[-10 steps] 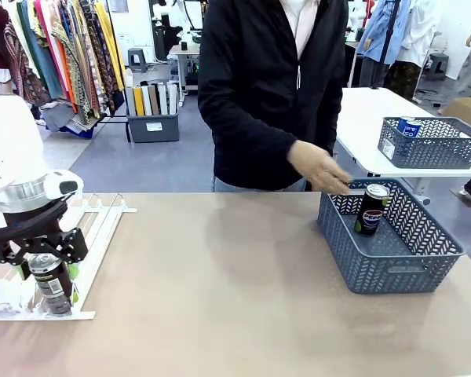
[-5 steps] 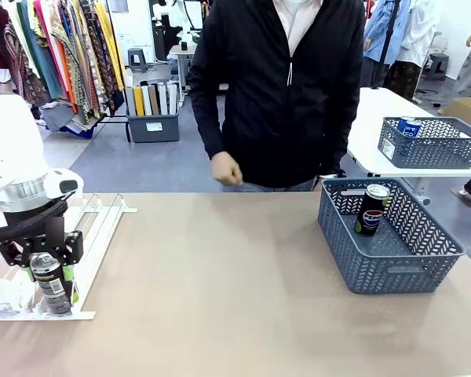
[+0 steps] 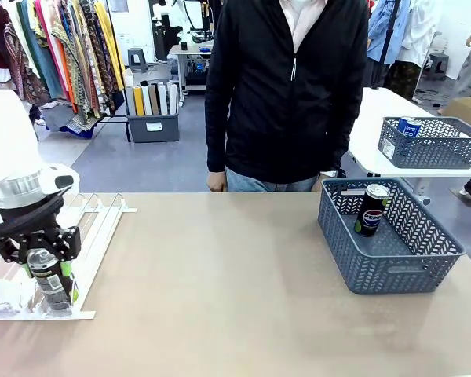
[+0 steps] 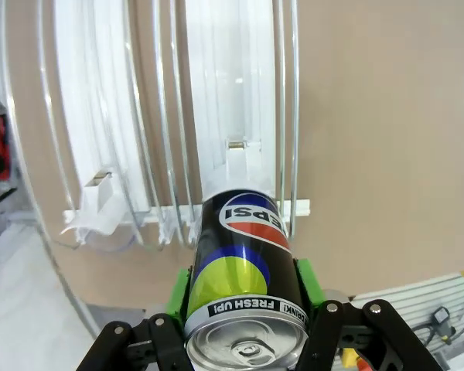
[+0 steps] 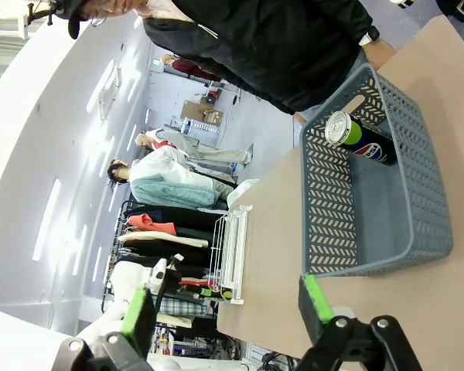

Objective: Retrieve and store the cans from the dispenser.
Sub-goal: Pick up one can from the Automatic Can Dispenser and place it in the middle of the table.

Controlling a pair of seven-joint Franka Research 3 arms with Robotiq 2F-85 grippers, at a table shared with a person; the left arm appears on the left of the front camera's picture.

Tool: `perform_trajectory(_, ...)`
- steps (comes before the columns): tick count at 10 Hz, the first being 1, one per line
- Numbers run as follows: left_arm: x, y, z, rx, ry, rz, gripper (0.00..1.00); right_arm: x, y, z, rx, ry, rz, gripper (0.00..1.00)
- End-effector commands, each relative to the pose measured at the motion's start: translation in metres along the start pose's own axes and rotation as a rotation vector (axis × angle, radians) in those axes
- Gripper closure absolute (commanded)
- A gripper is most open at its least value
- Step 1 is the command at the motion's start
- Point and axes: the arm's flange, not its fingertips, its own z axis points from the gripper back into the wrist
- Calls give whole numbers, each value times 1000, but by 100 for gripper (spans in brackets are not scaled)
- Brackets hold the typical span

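Observation:
My left gripper (image 3: 50, 275) is shut on a black Pepsi can (image 3: 52, 281), upright at the near end of the white dispenser (image 3: 100, 224). In the left wrist view the green pads (image 4: 179, 292) press both sides of this can (image 4: 243, 247), and the dispenser's rails (image 4: 216, 108) run away beneath it with no other cans in the lanes. A second Pepsi can (image 3: 372, 210) stands in the grey basket (image 3: 392, 276) at the right. My right gripper (image 5: 224, 305) is open and holds nothing, well back from that basket (image 5: 332, 201) and its can (image 5: 363, 141).
A person in a black jacket (image 3: 286, 94) stands at the far edge, one hand (image 3: 215, 184) hanging by the table rim. On a separate white table behind, another grey basket (image 3: 432, 149) holds a blue can (image 3: 409, 126). Bare tabletop lies between dispenser and basket.
The person's hand has drawn back from the basket to their side, and they now stand upright. My left gripper, with the can, has edged slightly left.

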Motion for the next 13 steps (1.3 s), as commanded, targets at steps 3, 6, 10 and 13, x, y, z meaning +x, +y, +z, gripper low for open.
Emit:
perform_trajectory(3, -40, 24, 123, -65, -128, -111, 100, 2, 1, -2, 26, -20, 16, 0)
perform_trajectory(6, -66, 53, 145, -164, -249, -20, 100, 2, 1, -2, 26, -20, 16, 0)
perform_trajectory(10, -64, 45, 157, -106, -224, -28, 100, 2, 1, -2, 26, -20, 16, 0)
perform_trajectory(13, -57, 41, 146, -137, -222, -43, 100, 2, 1, -2, 26, -20, 16, 0)
